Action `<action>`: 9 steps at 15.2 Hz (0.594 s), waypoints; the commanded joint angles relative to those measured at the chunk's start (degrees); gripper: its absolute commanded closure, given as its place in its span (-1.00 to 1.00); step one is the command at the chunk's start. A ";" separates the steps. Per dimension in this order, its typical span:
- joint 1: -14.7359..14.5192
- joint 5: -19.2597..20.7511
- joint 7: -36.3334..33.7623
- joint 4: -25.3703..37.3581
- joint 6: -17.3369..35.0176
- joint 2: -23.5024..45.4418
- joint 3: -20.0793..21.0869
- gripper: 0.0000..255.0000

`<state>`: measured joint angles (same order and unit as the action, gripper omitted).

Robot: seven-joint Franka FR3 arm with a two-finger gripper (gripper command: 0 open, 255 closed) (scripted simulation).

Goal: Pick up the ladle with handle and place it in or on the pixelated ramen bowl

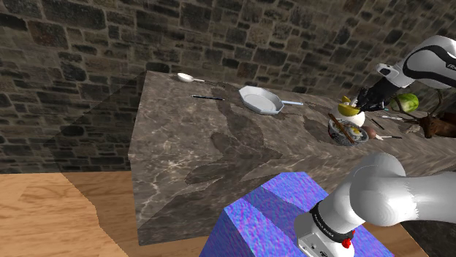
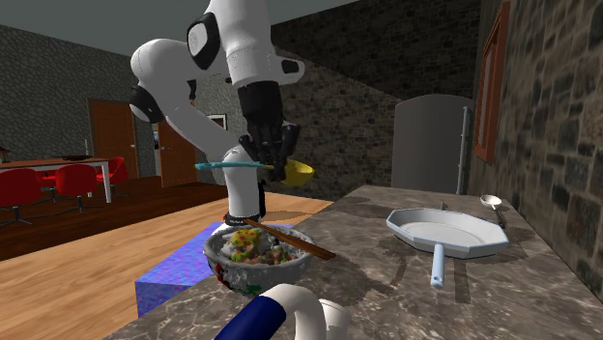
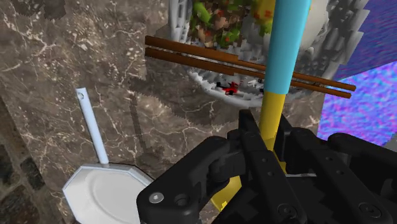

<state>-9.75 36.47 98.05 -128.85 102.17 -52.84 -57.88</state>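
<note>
The ladle (image 2: 298,173) has a yellow cup and a teal handle (image 2: 224,166). My gripper (image 2: 272,153) is shut on it and holds it level in the air, just above the pixelated ramen bowl (image 2: 253,261). The bowl is full of noodles and toppings, with brown chopsticks (image 2: 293,240) across its rim. In the wrist view the black fingers (image 3: 249,135) clasp the yellow-and-teal handle (image 3: 284,51), and the bowl (image 3: 326,39) lies beyond them. In the shoulder view the gripper (image 1: 363,99) and ladle (image 1: 350,109) hang over the bowl (image 1: 347,133) at the counter's right.
A white pan (image 1: 261,100) lies mid-counter, its handle (image 3: 91,130) near the bowl. A spoon (image 1: 188,77) and a thin dark stick (image 1: 207,97) lie farther left. A green item (image 1: 406,101) and a brown one (image 1: 437,126) sit past the bowl. The blue stand (image 1: 274,215) is in front.
</note>
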 commanded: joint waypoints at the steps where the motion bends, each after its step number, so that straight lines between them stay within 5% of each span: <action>1: -2.34 0.49 3.50 4.89 -0.55 1.66 -4.07 1.00; 9: -2.14 3.28 2.97 0.21 4.45 0.98 -7.70 1.00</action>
<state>-11.90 39.35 101.08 -128.03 105.90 -51.80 -65.03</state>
